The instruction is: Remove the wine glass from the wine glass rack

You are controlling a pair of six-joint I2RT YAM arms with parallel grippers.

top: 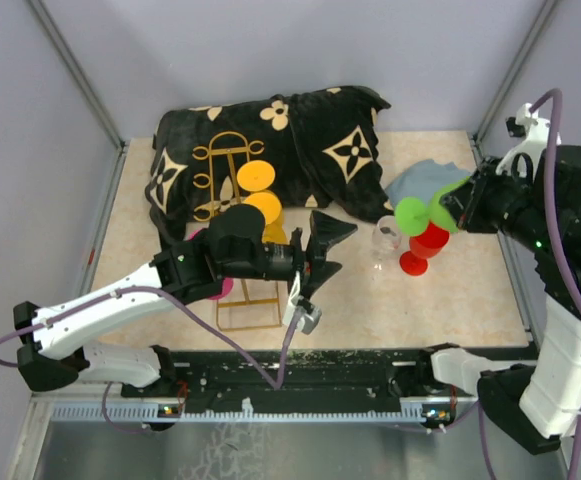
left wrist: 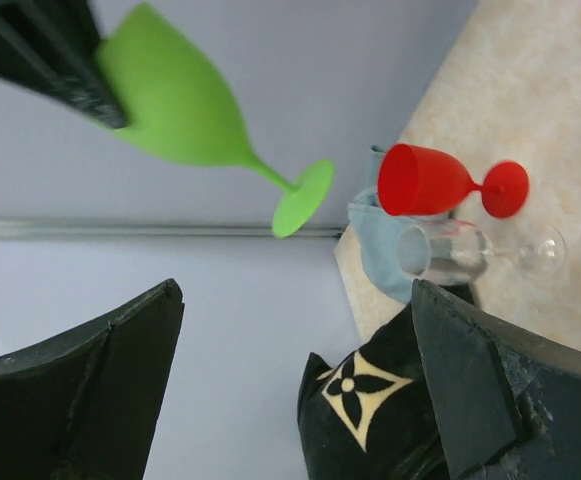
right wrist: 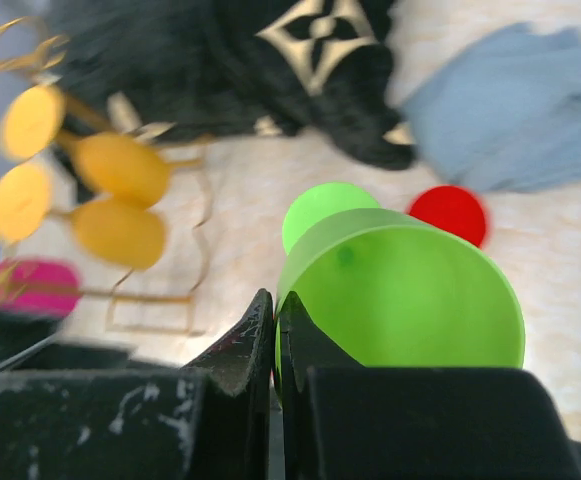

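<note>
Holding, right gripper (top: 457, 203): one green glass (top: 417, 214), my fingers clamped on the rim end of its bowl. I carry it tipped on its side in the air over the right part of the table (top: 440, 300). Its foot points toward the middle, it touches nothing else, and it is well apart from the rack (top: 220, 165). Left gripper (top: 331, 250): jaws spread wide with nothing between them, hanging above the table just right of the rack's near end and facing the right side. Rack: gold wire, its scroll end lying on the black cloth (top: 315, 140) at the back, its rails running toward me onto bare table. On the rack: two orange glasses (top: 265, 207) sitting along the rails, and one pink glass (top: 223, 288) at the near part. The pink one is mostly hidden under my left arm, so I cannot tell how it sits. Below and just beside the green glass: one red glass (top: 429, 243) and one clear glass (top: 386, 238), close together on the table. Behind them: one blue cloth (top: 422, 182), crumpled, its edge touching the black cloth's right corner.
</note>
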